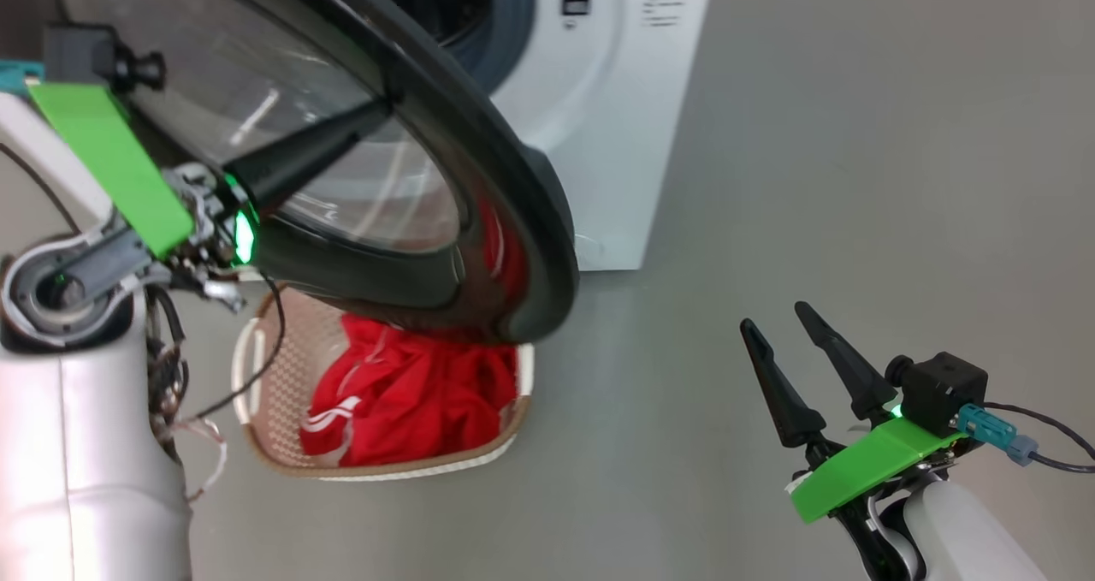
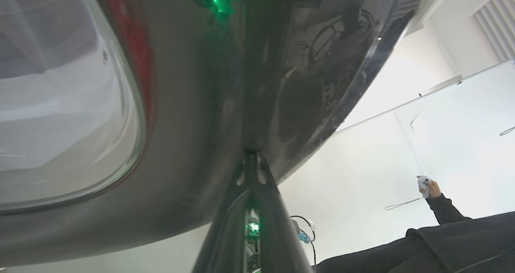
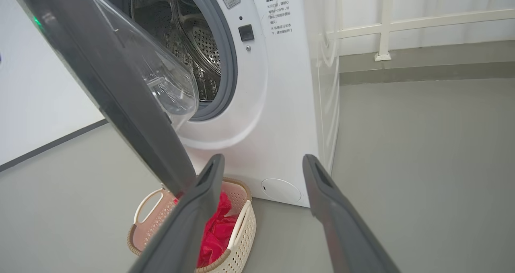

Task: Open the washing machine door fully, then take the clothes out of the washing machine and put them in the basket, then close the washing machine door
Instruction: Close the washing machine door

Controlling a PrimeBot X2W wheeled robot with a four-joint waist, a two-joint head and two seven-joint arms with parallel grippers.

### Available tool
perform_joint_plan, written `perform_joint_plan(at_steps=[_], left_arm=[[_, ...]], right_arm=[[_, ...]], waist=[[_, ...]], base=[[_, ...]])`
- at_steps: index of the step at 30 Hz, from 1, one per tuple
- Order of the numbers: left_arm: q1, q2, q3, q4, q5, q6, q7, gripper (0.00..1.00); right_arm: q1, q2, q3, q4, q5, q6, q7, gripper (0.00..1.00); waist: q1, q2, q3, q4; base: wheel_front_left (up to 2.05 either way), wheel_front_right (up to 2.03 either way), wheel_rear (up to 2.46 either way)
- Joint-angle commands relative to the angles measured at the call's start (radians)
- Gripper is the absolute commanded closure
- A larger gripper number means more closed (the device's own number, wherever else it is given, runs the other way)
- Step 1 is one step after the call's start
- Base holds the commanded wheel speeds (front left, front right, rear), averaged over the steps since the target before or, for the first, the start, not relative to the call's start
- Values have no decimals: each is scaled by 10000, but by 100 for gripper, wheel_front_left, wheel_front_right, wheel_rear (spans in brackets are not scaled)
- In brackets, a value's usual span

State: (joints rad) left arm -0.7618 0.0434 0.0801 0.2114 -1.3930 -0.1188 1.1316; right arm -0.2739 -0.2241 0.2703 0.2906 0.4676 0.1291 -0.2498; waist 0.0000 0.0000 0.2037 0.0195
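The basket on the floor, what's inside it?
Red clothes with white stripes lie in the basket. The washing machine door covers its far end, hiding that part.

In the head view the washing machine stands on the floor at twelve o'clock. The washing machine door swings out from it toward the camera, reaching from eleven o'clock to the centre. Under the door's lower edge, at seven o'clock, the basket sits on the floor in front of the machine — the clothes lie inside it. The left hand comes in from nine o'clock, its fingertips against the door's outer face. The right hand is at four o'clock over the floor — right of the door, machine and basket, well apart from them.
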Motion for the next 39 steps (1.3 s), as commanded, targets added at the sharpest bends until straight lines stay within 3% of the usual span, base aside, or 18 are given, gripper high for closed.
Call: perform_joint_plan(at_steps=[1, 10, 22, 24, 30, 31, 34, 39], left_arm=[[-504, 362, 328, -20, 204, -85, -204, 100], [-1069, 526, 154, 917, 448, -115, -1180, 100], [767, 1315, -303, 333, 483, -118, -1888, 100], [1242, 1529, -428, 214, 691, -118, -2191, 84], [2645, 1912, -763, -149, 881, -118, -3306, 52], [2889, 1971, -767, -206, 903, -118, -3556, 24], [3665, 2294, -1002, -342, 1250, -118, -4316, 0], [4494, 2591, -1269, -254, 1468, -118, -5409, 0]], right_arm=[[-272, 31, 160, -266, -126, 16, -120, 0], [-306, 99, 98, -249, -163, 16, -120, 0], [-1, 4, 104, -156, -157, 16, -120, 0], [63, -44, 95, -142, -141, 16, -120, 0], [230, -190, 81, -149, -108, 16, -120, 0], [255, -217, 82, -151, -105, 16, -120, 0], [362, -332, 54, -167, -97, 16, -120, 0], [497, -524, 23, -219, -87, 16, -120, 0]], waist=[[0, 0, 169, -448], [0, 0, 145, -631], [0, 0, -428, -53], [0, 0, -522, 44], [0, 0, -714, 233], [0, 0, -735, 245], [0, 0, -772, 269], [0, 0, -699, 245]], base=[[0, 0, 0], [0, 0, 0], [0, 0, 0], [0, 0, 0], [0, 0, 0], [0, 0, 0], [0, 0, 0], [0, 0, 0]])
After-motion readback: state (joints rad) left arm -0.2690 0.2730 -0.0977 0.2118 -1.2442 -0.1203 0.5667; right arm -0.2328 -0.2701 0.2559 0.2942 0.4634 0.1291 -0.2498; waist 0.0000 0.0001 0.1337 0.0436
